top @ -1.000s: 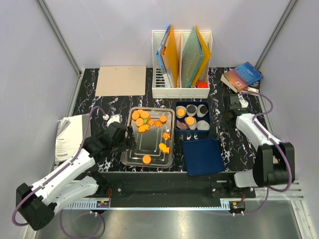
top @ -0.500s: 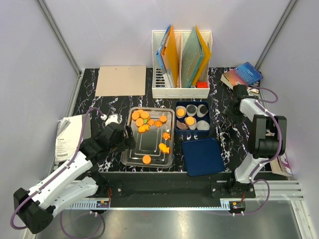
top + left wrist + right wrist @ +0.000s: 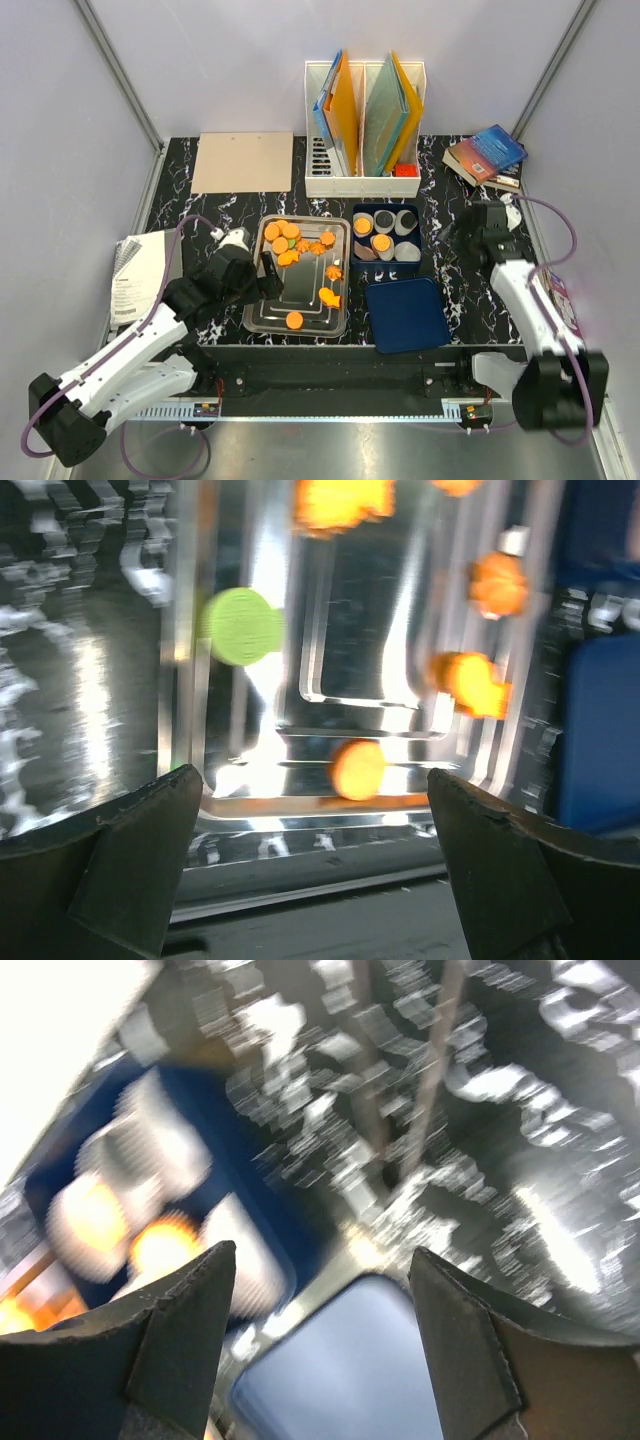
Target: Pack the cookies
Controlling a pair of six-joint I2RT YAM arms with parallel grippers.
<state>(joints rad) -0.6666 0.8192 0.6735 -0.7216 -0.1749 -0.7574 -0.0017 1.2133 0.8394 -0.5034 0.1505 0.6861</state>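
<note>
cookies lie mostly heaped at the far end of the steel tray by the desk's near edge, a few down its right side and one round orange piece at its near end (one green shows in the heap), and two orange ones sit in paper cups inside the blue box just right of the tray. the left gripper hangs over the tray's left rim, jaws wide apart and empty; the right gripper, over the desk right of the box, has its jaws apart with nothing between.
</note>
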